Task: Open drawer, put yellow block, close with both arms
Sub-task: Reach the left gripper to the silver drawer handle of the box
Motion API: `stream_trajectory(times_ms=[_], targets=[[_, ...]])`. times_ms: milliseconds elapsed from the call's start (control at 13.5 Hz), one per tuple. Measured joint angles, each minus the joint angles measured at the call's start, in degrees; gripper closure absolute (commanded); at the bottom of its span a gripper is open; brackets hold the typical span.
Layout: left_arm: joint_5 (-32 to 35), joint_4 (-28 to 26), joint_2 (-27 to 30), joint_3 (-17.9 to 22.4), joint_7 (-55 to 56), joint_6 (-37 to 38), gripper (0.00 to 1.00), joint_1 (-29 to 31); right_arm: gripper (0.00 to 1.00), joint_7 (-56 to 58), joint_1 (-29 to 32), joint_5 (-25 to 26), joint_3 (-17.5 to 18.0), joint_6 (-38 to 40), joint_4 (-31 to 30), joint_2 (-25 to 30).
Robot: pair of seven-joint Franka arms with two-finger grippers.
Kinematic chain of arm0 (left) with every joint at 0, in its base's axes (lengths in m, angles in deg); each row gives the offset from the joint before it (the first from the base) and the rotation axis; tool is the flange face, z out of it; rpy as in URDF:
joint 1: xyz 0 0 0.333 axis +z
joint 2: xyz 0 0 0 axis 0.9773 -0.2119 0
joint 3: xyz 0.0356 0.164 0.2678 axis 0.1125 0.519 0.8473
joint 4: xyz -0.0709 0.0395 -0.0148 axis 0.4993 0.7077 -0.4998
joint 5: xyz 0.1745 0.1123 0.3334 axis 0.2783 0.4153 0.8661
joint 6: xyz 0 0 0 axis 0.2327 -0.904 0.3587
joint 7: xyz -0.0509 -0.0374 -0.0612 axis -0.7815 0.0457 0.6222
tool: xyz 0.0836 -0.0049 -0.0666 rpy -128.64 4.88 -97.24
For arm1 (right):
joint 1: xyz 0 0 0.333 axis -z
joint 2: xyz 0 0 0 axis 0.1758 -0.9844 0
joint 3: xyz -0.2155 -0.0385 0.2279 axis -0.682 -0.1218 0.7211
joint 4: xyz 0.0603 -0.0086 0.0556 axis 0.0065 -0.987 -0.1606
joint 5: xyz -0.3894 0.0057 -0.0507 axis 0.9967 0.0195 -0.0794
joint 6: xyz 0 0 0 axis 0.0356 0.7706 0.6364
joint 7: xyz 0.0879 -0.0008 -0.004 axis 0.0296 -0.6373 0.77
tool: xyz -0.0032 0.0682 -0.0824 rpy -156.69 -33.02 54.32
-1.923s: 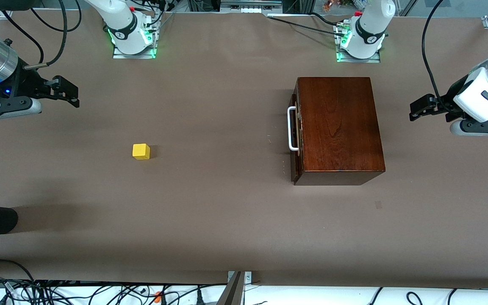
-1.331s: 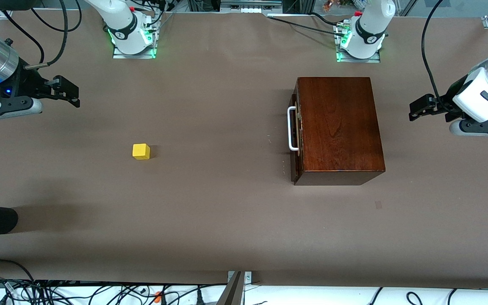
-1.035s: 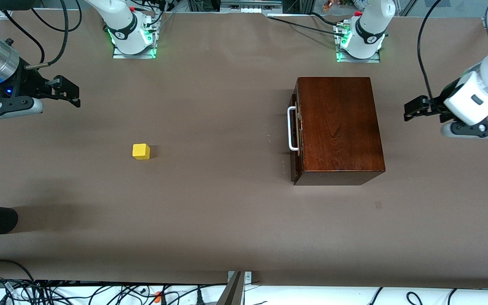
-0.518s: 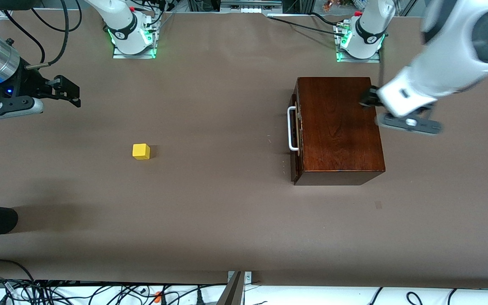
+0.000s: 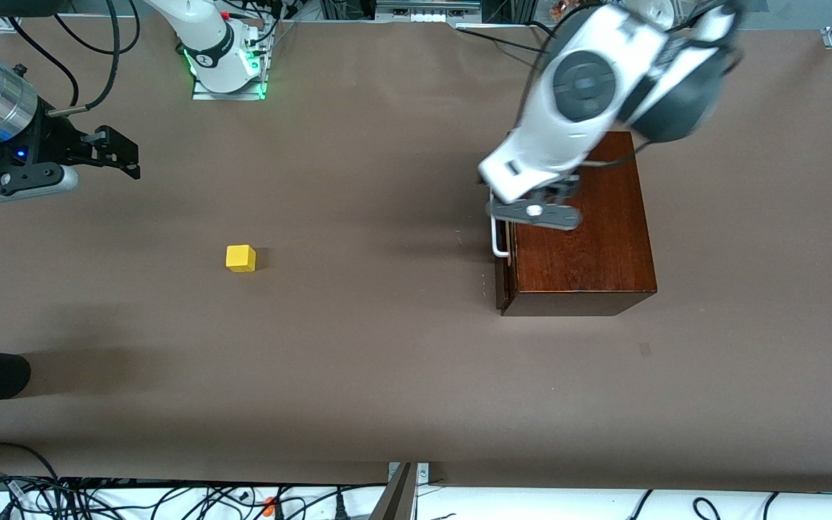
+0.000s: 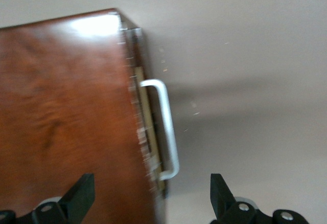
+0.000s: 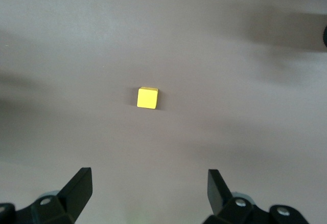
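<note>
With the drawer shut, the left pincer, fingers apart over the white handle in the front view's centre-right, should straddle that bar squarely and pull straight, while the right pincer, also apart, waits at upper left above the yellow block.

The front camera looks down from high up, facing both robots, and sees the whole table. The left wrist camera looks down close at the wooden box. The right wrist camera looks down at the yellow block. The front view shows both too.
</note>
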Motion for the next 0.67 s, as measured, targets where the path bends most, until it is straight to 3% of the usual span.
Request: stream_trajectory(times_ms=[296,665], targets=[[7.53,0.32,-5.70,0.01,7.33,-2.90,0.00,-5.06,0.00,0.00,-0.03,-0.01,-0.03,-0.03,0.27,-0.02],[11.25,-3.78,-9.21,0.52,10.13,-8.12,0.00,-5.42,0.00,-0.02,-0.04,-0.05,-0.03,-0.02,1.40,-0.20]])
